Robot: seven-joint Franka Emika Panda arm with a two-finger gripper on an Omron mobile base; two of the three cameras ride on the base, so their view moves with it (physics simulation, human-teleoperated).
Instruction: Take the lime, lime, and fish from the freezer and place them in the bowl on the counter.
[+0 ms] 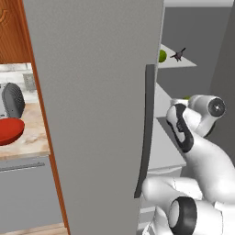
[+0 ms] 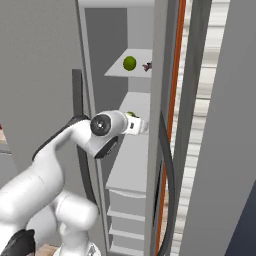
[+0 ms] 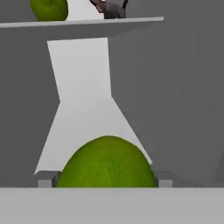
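One lime (image 3: 107,162) fills the bottom of the hand view, lying on a grey freezer shelf (image 2: 131,170). My gripper (image 3: 105,180) is open around it, with one fingertip (image 3: 46,179) at each side of the fruit, very close to its skin. In the right base view this lime (image 2: 131,114) peeks out just above my hand (image 2: 140,125). On the shelf above lie the second lime (image 2: 129,63) and, to its right, the dark fish (image 2: 147,66). The red bowl (image 1: 9,130) sits on the beige counter (image 1: 32,137), far left of the freezer.
The closed fridge door (image 1: 92,114) stands between my arm and the counter, its dark handle (image 1: 148,128) close to my elbow. A dark toaster (image 1: 13,100) stands behind the bowl. The upper shelf (image 3: 83,22) hangs above my hand.
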